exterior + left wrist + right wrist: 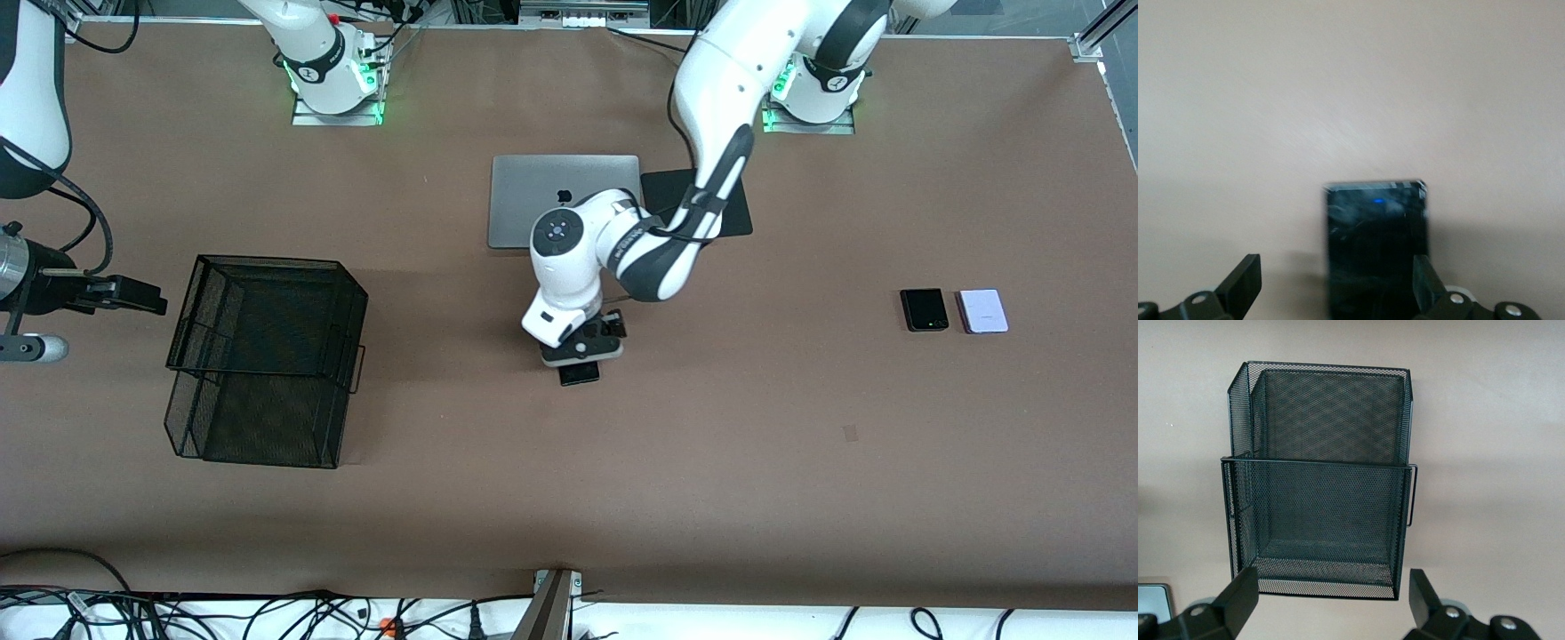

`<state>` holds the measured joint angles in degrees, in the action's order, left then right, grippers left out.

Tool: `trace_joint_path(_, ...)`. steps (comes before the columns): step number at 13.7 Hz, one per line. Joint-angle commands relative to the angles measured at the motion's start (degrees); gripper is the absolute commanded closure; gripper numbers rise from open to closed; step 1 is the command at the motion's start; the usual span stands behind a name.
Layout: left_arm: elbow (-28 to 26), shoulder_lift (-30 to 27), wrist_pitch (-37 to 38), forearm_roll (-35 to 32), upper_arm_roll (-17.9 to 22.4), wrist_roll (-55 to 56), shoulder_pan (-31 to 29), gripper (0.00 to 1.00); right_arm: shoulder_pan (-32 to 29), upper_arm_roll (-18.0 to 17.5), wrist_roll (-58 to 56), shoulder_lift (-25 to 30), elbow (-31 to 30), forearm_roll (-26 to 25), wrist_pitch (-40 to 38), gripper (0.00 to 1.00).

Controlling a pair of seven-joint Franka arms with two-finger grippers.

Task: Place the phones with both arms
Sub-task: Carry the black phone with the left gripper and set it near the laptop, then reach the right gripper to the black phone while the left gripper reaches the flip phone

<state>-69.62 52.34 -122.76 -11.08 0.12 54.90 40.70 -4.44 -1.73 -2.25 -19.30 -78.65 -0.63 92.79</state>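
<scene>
A long black phone (580,373) (1375,247) lies flat on the brown table near its middle. My left gripper (584,356) (1336,277) hovers low over the phone, open. The phone rests between the fingers, close against one finger (1426,280) and apart from the other. A small black phone (924,309) and a pale lavender phone (983,311) lie side by side toward the left arm's end of the table. My right gripper (133,296) (1331,593) waits open and empty at the right arm's end, beside the mesh basket.
A black wire-mesh basket (267,356) (1318,480) with two compartments stands toward the right arm's end. A closed silver laptop (533,191) and a black mat (738,213) lie near the robots' bases, partly under the left arm.
</scene>
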Motion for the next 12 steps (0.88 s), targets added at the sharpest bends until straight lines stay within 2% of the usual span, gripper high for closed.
trace_joint_path(1,-2.5,-5.8,9.4,2.6,-1.5,-8.3,-4.1,0.00,0.0,-0.7,0.3,0.5,0.3,-0.3,-0.7,0.00)
trace_joint_path(3,-7.5,-10.5,13.1,3.3,-1.7,-11.5,-6.8,0.00,0.9,-0.9,-0.4,0.5,0.3,0.1,-0.4,0.00)
trace_joint_path(5,-18.6,-17.9,12.3,3.3,-1.6,-18.1,-10.4,0.00,4.3,-1.6,0.8,0.1,0.3,0.9,0.2,0.00)
trace_joint_path(7,-25.7,-23.1,12.2,3.2,-1.6,-25.2,-15.0,0.00,8.8,-1.6,1.1,-0.6,0.3,2.6,1.7,0.00)
trace_joint_path(10,-33.4,-28.2,11.4,2.4,-1.5,-35.7,-23.3,0.00,15.6,-1.7,12.1,-3.1,0.4,4.0,6.3,0.00)
trace_joint_path(12,-37.9,-30.4,7.6,2.0,-1.5,-40.7,-28.7,0.00,21.8,-1.7,19.4,-6.1,0.4,4.0,12.2,0.00)
